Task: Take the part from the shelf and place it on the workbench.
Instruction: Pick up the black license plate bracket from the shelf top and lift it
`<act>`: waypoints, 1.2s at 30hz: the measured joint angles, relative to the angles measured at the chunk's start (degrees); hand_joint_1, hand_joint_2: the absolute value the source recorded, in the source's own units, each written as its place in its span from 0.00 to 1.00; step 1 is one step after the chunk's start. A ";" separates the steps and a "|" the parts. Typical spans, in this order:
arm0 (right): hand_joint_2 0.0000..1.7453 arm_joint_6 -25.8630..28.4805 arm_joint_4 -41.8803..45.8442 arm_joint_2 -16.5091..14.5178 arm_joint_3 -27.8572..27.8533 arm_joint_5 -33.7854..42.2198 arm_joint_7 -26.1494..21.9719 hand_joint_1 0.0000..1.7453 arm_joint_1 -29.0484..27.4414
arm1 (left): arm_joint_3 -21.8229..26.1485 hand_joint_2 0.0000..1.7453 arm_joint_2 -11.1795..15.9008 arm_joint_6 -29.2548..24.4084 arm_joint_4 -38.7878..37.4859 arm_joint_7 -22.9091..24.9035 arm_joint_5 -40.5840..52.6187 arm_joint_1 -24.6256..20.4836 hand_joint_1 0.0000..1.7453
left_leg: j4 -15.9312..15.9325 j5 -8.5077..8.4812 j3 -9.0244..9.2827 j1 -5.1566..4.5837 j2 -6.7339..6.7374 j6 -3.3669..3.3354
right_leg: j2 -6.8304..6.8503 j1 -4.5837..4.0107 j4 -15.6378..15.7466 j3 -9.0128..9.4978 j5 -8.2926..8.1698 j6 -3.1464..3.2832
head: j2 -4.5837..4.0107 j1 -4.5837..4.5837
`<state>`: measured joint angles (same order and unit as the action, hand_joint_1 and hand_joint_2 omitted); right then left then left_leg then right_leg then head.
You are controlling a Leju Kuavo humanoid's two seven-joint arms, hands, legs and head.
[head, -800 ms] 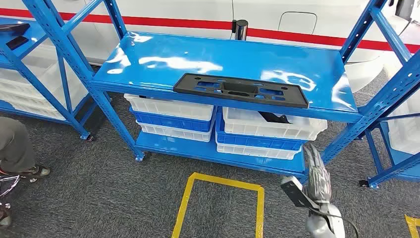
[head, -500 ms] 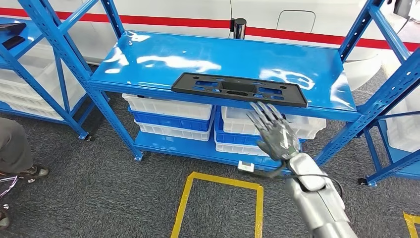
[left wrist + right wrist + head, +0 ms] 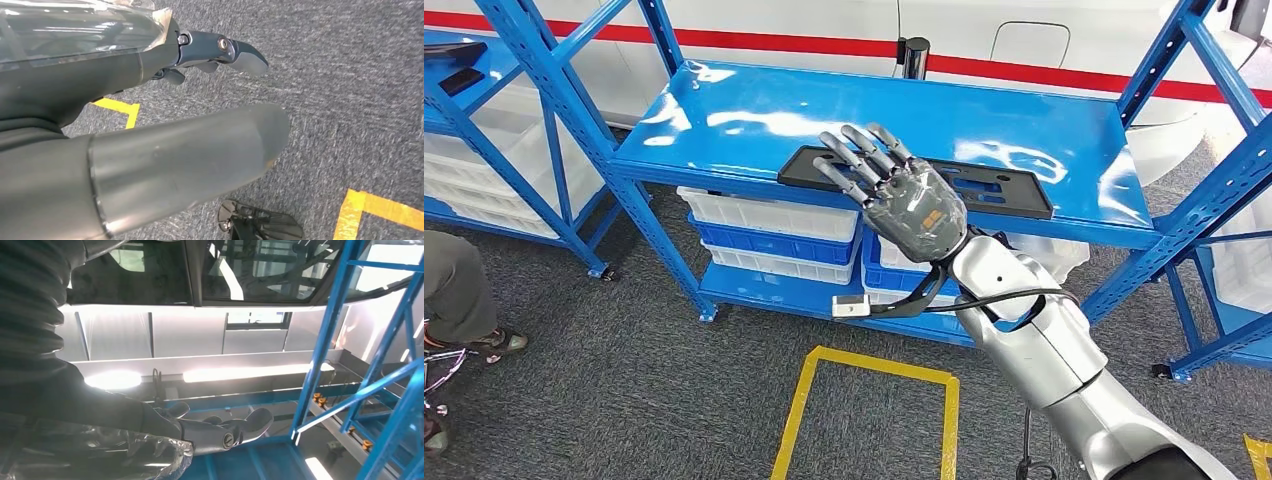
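on the top deck of the blue shelf [image 3: 724, 120] lies the part [image 3: 994, 190], a flat black plastic bracket with cut-outs, set lengthwise near the front edge. we hold our right hand [image 3: 904, 195] raised in front of that bracket, above the shelf's front edge, fingers [image 3: 849, 150] spread apart and grasping nothing; the hand covers the middle of the bracket from the head view, and we cannot tell whether it touches it. the silver right arm [image 3: 1044, 350] rises from the lower right, with a small white camera on a rigid black mount below the wrist. below the top deck, white and blue bins [image 3: 769, 235] stand stacked on the lower deck. yellow floor tape [image 3: 864, 365] marks a rectangle on the grey carpet before the shelf. our left hand [image 3: 215, 52] hangs over the carpet with fingers open and holding nothing. at the far left a person's leg and shoe [image 3: 464, 310] stand on the carpet.
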<state>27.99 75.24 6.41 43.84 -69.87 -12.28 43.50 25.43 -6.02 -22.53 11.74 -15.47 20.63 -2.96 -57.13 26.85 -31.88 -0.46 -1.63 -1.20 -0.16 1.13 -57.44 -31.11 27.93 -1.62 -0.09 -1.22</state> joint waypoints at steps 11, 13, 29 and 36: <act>1.00 -2.32 -4.82 -2.11 5.47 2.06 2.36 0.00 2.39 | -0.12 0.00 -0.31 -0.38 0.00 0.65 0.24 -0.03 0.00 | 0.00 0.00 -0.01 0.04 0.02 0.00 | 0.00 0.00 -0.01 -0.01 0.00 0.00 | 0.00 0.00; 1.00 -2.31 -5.37 -2.25 5.91 2.10 2.36 0.00 2.51 | -0.12 0.00 -0.33 -0.38 -0.01 0.66 0.24 -0.03 0.00 | 0.00 0.00 -0.01 0.03 0.02 0.00 | 0.00 0.00 0.00 -0.01 0.00 0.00 | 0.00 0.00; 1.00 -2.35 -7.62 -2.62 7.31 2.65 2.35 0.00 2.90 | -0.12 0.00 -0.36 -0.38 -0.02 0.75 0.23 -0.03 0.00 | 0.00 0.00 0.00 0.03 0.03 0.00 | 0.00 0.00 0.00 -0.01 0.00 0.00 | 0.00 0.00; 1.00 -4.25 -12.08 -4.41 7.33 6.92 2.14 0.00 2.90 | 0.03 0.00 -0.59 -0.42 -0.02 0.89 -0.06 -0.03 0.00 | 0.00 0.00 0.01 0.03 0.03 0.00 | 0.00 0.00 0.00 0.00 0.00 0.00 | 0.00 0.00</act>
<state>23.75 63.16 2.00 51.17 -62.94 -10.14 46.40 25.46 -6.62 -22.95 11.72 -14.58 20.58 -2.99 -57.13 26.85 -31.87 -0.43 -1.60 -1.20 -0.16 1.13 -57.44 -31.11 27.93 -1.61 -0.09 -1.22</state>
